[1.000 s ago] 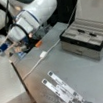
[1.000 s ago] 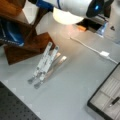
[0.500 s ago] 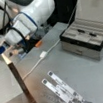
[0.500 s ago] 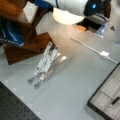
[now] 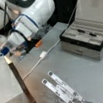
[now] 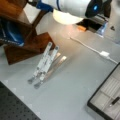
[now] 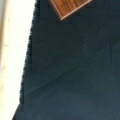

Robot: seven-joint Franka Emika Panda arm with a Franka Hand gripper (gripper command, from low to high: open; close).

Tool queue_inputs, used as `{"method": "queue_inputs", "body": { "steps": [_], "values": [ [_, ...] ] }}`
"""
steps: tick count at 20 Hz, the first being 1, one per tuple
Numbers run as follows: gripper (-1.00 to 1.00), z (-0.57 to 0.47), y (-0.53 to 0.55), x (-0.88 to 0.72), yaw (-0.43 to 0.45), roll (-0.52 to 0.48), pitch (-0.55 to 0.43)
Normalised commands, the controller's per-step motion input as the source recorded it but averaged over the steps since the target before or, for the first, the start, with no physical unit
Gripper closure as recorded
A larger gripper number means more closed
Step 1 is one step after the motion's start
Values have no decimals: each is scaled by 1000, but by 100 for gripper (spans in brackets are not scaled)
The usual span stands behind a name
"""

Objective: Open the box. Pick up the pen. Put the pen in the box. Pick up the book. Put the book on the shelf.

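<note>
The box (image 5: pixel 81 45) stands open at a front view's right, its lid (image 5: pixel 93 7) tilted back. A dark pen (image 5: pixel 81 31) lies in its grey compartments, with a second dark one (image 5: pixel 93 34) beside it. The box corner (image 6: pixel 100 105) and a pen (image 6: pixel 115 100) also show in a front view. The shelf (image 5: pixel 7 75) has a pale top board and a brown wooden frame (image 6: pixel 27 42). My gripper (image 5: pixel 6 52) hangs at the shelf's top edge, seen as a blue part (image 6: pixel 43 5) above the wood. The book is on the shelf.
Perforated metal strips (image 5: pixel 63 90) lie on the grey tabletop (image 5: pixel 68 64), close to the shelf's foot (image 6: pixel 45 61). A white cable with a plug (image 5: pixel 43 54) runs across the table. The wrist view shows a dark surface (image 7: pixel 75 70), a pale strip (image 7: pixel 12 50) and a wood corner (image 7: pixel 67 7).
The arm has shifted slightly lower and toward the shelf's top edge. The box, the pens and the metal strips have not moved.
</note>
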Motion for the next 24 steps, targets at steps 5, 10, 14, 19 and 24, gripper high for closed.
{"method": "queue_inputs", "body": {
  "steps": [5, 10, 14, 19, 24],
  "values": [
    [-100, -37, 201, -58, 8, 61, -79],
    [-100, -85, 369, -12, -131, 126, -94],
    [-100, -72, 584, 125, -249, 194, -98],
    [-100, -63, 594, 278, -341, 198, -94],
    [-100, -113, 460, 366, -440, 199, -79]
  ]
}}
